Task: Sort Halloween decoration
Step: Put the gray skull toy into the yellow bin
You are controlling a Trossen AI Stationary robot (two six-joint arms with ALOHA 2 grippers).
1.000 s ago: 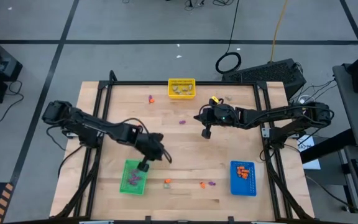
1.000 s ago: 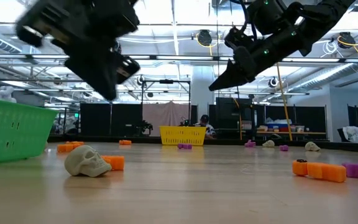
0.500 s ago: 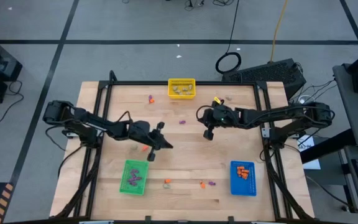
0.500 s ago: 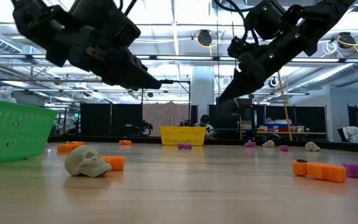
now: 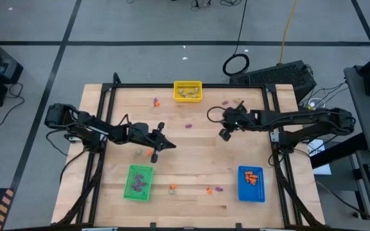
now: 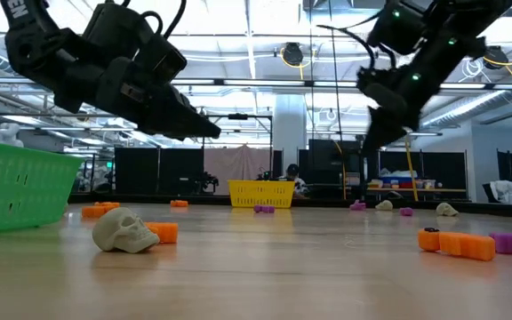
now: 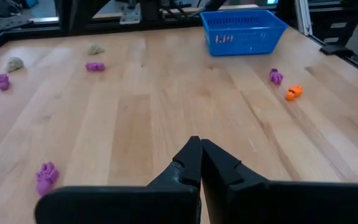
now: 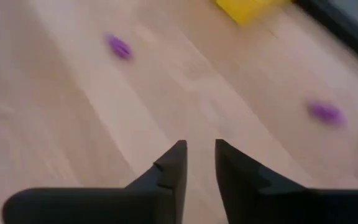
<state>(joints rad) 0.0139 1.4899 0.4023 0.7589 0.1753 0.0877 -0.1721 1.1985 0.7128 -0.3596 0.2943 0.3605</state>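
Observation:
Tiny orange, purple and tan Halloween trinkets lie scattered on the wooden table: a tan skull (image 6: 124, 229) beside an orange piece (image 6: 163, 232), a purple one (image 5: 188, 126) mid-table, an orange one (image 5: 151, 153) under my left arm. My left gripper (image 5: 171, 145) hangs shut and empty over the table's middle, pointing nearly level toward the right edge; its closed tips (image 7: 196, 146) face the blue bin (image 7: 243, 32). My right gripper (image 5: 224, 135) hovers right of centre, slanting down, open with bare wood between its fingers (image 8: 178, 155).
A yellow bin (image 5: 187, 90) stands at the far edge, a green bin (image 5: 139, 182) near left, a blue bin (image 5: 251, 183) near right. More trinkets lie near the front edge: orange (image 5: 173, 187), orange (image 5: 209, 190), purple (image 5: 218, 189). Bare wood lies between the arms.
My left gripper has left the green bin and gone toward the far edge and the table's middle, tipping from pointing down to nearly level. My right gripper has shifted a little toward the right edge and rolled.

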